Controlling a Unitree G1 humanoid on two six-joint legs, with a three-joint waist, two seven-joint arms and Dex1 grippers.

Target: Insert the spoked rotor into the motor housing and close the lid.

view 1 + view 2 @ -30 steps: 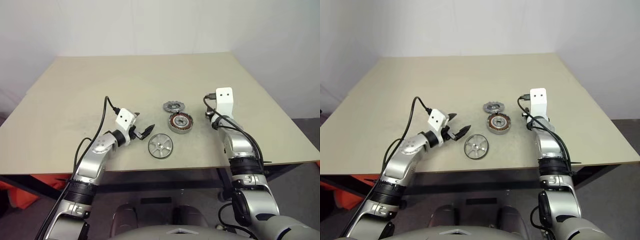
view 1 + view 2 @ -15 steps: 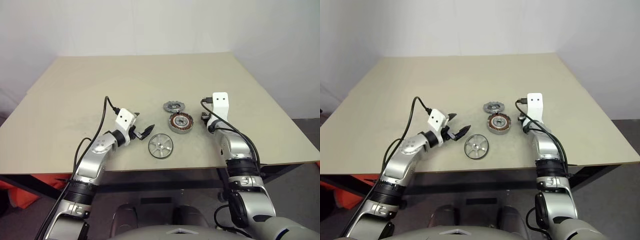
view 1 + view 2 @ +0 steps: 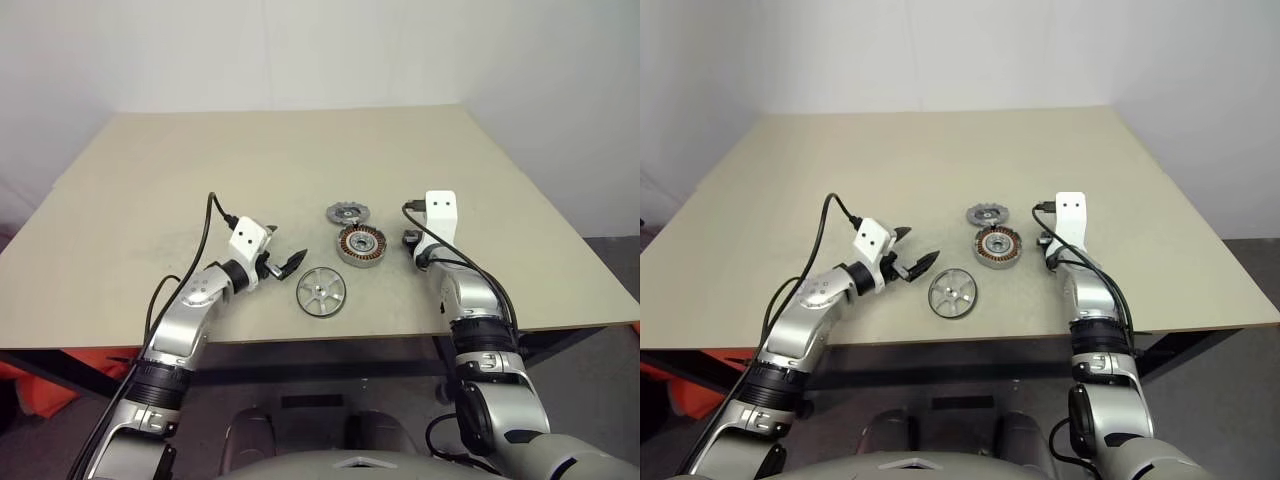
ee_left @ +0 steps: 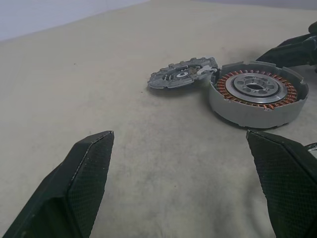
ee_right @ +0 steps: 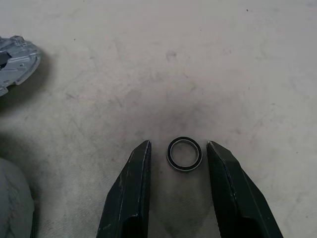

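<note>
Right wrist view: a small black ring [image 5: 184,154] was seen lying flat on the tan table [image 5: 208,59], right between the two black fingers [image 5: 130,193] of the right gripper [image 5: 177,161]. The fingers were spread a little and were not pressed on the ring. The lid [image 5: 14,58] was seen off to one side, beyond the fingers. The left gripper [image 4: 181,163] was held wide apart, with nothing in it. Ahead of it the motor housing [image 4: 257,98] was seen, with the lid just beside it, on its far side. The spoked rotor [image 3: 322,292] was lying flat, near the left gripper's tips.
</note>
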